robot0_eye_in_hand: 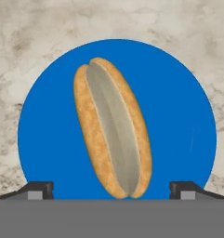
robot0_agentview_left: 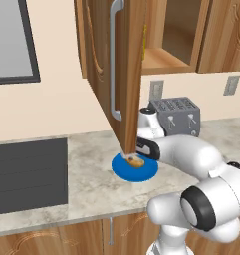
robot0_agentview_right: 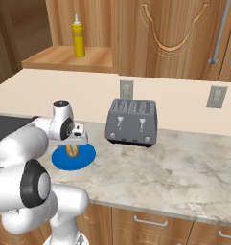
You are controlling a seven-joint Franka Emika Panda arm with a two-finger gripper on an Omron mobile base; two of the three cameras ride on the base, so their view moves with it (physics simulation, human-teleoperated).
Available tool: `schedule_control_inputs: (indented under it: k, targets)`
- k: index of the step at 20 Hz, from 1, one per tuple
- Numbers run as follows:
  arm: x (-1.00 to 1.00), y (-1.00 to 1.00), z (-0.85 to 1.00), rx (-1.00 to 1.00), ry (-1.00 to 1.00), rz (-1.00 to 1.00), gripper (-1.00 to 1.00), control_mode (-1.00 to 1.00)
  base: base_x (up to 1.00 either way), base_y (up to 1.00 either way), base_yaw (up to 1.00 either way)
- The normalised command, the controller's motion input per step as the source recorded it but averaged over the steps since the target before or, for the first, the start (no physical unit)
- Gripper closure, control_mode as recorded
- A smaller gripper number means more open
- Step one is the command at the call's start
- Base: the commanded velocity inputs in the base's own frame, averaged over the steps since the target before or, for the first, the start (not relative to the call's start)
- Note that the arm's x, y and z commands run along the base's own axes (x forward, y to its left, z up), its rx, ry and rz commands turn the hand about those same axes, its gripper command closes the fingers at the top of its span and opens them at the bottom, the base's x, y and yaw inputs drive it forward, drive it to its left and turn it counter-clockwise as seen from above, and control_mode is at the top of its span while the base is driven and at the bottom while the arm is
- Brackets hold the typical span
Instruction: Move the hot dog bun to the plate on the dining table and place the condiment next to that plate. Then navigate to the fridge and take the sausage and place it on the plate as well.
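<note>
The hot dog bun (robot0_eye_in_hand: 112, 128), golden-tan with a pale cut side facing up, lies on a plain blue plate (robot0_eye_in_hand: 178, 116) on the marbled kitchen counter (robot0_agentview_right: 174, 167). My gripper (robot0_eye_in_hand: 112, 188) hovers just above the bun, open, its fingertips (robot0_eye_in_hand: 39, 188) standing wide on either side of the bun's near end without touching it. The base views show the bun (robot0_agentview_left: 137, 162) (robot0_agentview_right: 72, 150) right under the gripper (robot0_agentview_left: 135, 156) (robot0_agentview_right: 74, 143). The yellow condiment (robot0_agentview_right: 78, 40) stands upright on a shelf in the open wall cabinet. The task's plate, dining table, fridge and sausage are out of view.
An open wooden cabinet door (robot0_agentview_left: 119, 69) hangs high above the counter, well clear of my hand. A grey toaster (robot0_agentview_right: 132, 122) stands against the wall to the right. A dark cooktop (robot0_agentview_left: 29, 174) lies to the left.
</note>
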Motion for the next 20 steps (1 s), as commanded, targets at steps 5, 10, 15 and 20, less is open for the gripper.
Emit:
schedule_control_inputs:
  k: [5,10,15,20]
  targets:
    - [0.11,0.00,-0.36,0.00,0.04,0.00,-1.00,-1.00,0.00,0.00,0.00]
    - [0.03,0.00,-0.35,0.00,0.05,0.00,-1.00,-1.00,0.00,0.00,0.00]
    - [-0.01,0.02,-0.12,0.00,0.01,0.00,1.00,-1.00,0.00,0.00,0.00]
    - [-0.26,0.00,0.71,0.01,-0.18,0.00,1.00,-1.00,0.00,0.00,0.00]
